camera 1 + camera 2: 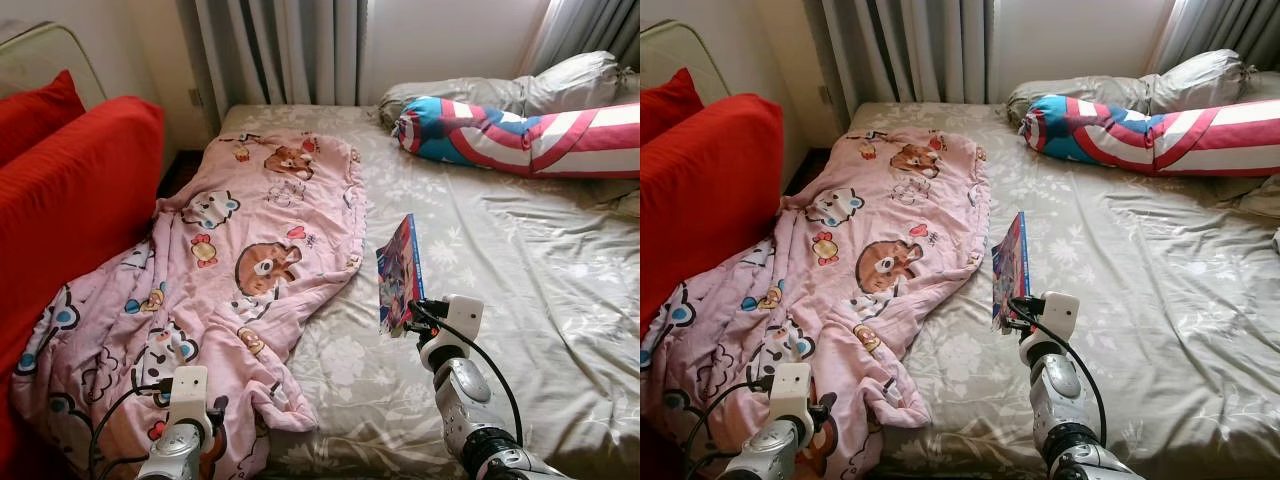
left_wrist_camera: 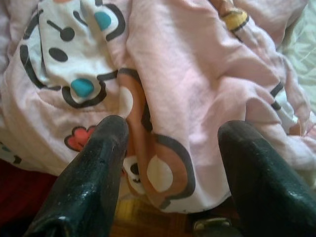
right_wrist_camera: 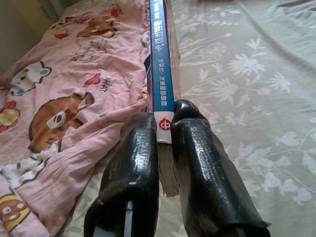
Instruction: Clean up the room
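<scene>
Home bedroom, bed (image 1: 520, 300), pillows (image 1: 560, 85), curtains (image 1: 280, 50)

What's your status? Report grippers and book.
Right gripper shut on book, held upright over bed. Left gripper open over pink blanket. Nothing blocking.

A pink blanket (image 1: 230, 270) printed with cartoon bears lies beside a red sofa (image 1: 70, 200) on a grey floral sheet (image 1: 520, 290); beyond it, a red-white-blue striped bolster (image 1: 520, 135); in my right gripper, a blue-spined book (image 3: 162, 74).
</scene>
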